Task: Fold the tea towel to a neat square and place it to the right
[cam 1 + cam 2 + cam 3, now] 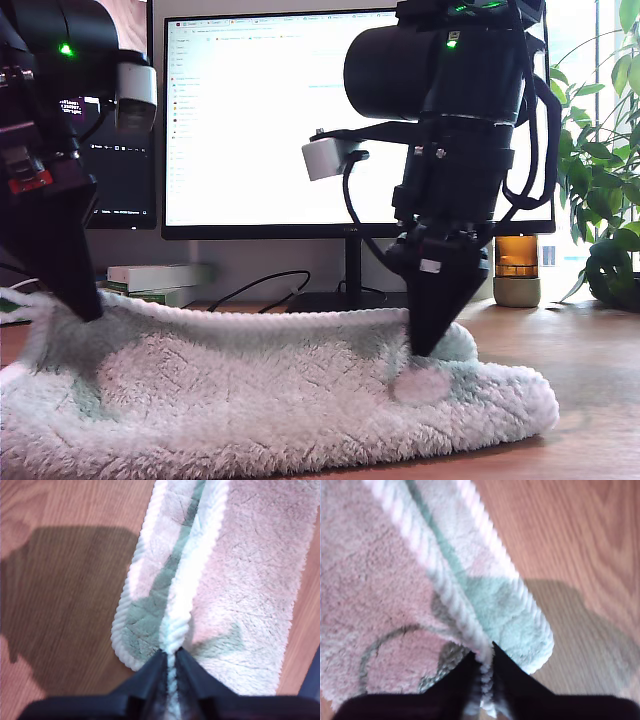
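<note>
**Colours and patterns on the desk**

We see the tea towel as fluffy off-white plush, tinted pale pink in both wrist views, with faint mint-green patches and thin quilted lines crossing its pile. Its ribbed edge is whitish pink with a twisted, rope-like pattern. A grey-green curved outline marks the pink face in the second wrist view. Our first gripper and our second gripper are both black. The table is reddish-brown wood with a fine straight grain. The monitor glows white inside a black frame, and the plant is green.
</note>
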